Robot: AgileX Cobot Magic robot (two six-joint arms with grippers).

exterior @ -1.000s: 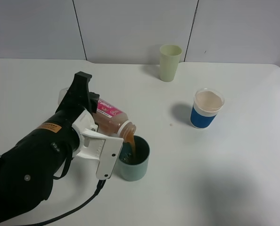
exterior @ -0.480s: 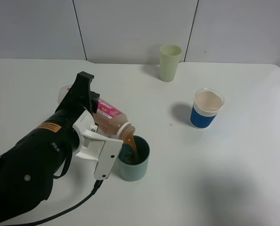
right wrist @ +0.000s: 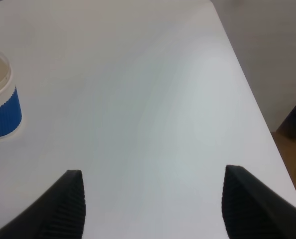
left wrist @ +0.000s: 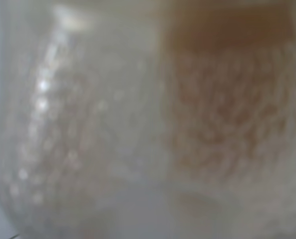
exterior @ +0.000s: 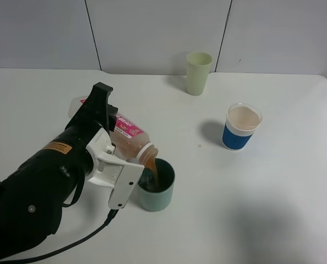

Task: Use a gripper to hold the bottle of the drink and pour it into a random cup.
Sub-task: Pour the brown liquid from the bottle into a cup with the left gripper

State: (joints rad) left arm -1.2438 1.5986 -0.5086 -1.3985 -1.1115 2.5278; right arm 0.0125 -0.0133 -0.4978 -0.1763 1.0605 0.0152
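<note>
Bottle of the drink (exterior: 129, 138) is tipping over the cup (exterior: 159, 201) because I'm pouring, left gripper (exterior: 111, 144) jaws clamping it.

My left wrist view is pure blur, filled by the bottle of the drink (left wrist: 148, 119). On the high camera the left gripper (exterior: 113, 144) hides the bottle's middle. Of the right gripper (right wrist: 153, 199) I see only fingertips; the frame edge cuts the blue-and-white cup (right wrist: 1, 107).
</note>
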